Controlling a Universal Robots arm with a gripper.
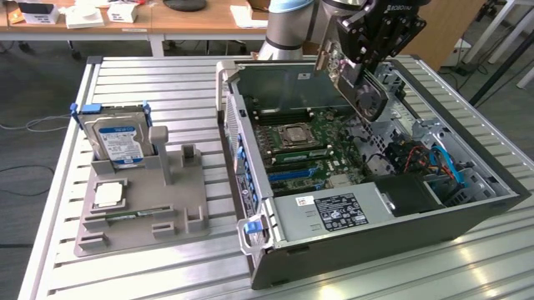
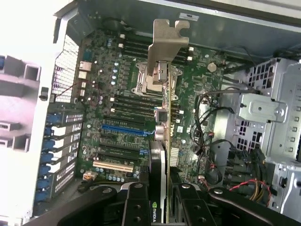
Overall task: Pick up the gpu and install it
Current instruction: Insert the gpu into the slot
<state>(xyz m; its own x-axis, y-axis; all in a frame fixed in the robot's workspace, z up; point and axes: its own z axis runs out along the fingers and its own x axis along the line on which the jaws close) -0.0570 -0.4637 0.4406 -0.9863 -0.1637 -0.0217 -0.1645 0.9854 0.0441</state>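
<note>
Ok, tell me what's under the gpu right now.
Held in the gripper, the gpu hangs above the motherboard: processor socket and a blue slot show. The board strip right behind the card is covered.

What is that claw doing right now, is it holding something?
Gripper: closed on the gpu, holding it above the open case.

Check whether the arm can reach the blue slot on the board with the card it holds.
Probably yes: the case is open, the card hangs above the board, and the cables lie off to one side.
</note>
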